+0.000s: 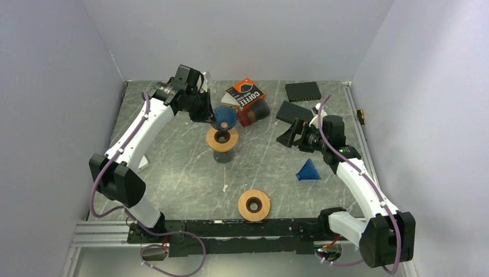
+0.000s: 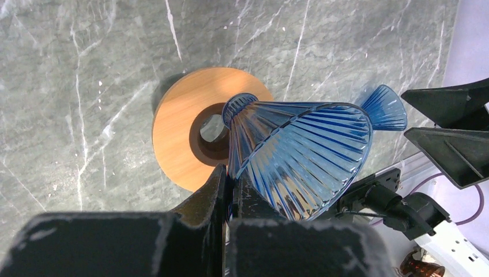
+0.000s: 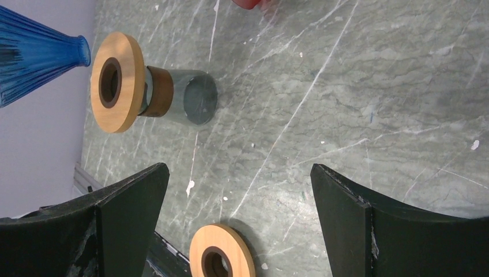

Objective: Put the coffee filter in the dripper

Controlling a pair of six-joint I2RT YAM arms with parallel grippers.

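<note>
My left gripper (image 1: 203, 113) is shut on the rim of a blue ribbed glass dripper (image 1: 224, 117) and holds it tilted just above a wooden ring (image 1: 222, 139) that sits on a glass carafe. In the left wrist view the fingers (image 2: 222, 184) pinch the dripper's wall (image 2: 300, 153), with the ring (image 2: 179, 133) below. An orange and black coffee filter pack (image 1: 245, 93) lies at the back. My right gripper (image 1: 290, 128) is open and empty; its view (image 3: 239, 173) shows the ring on the carafe (image 3: 118, 81) and the held dripper (image 3: 34, 52).
A second blue dripper (image 1: 309, 171) lies on its side by the right arm. A second wooden ring (image 1: 254, 205) lies near the front edge. A dark red can (image 1: 254, 112) lies beside the filter pack. Two black boxes (image 1: 303, 90) sit at the back right.
</note>
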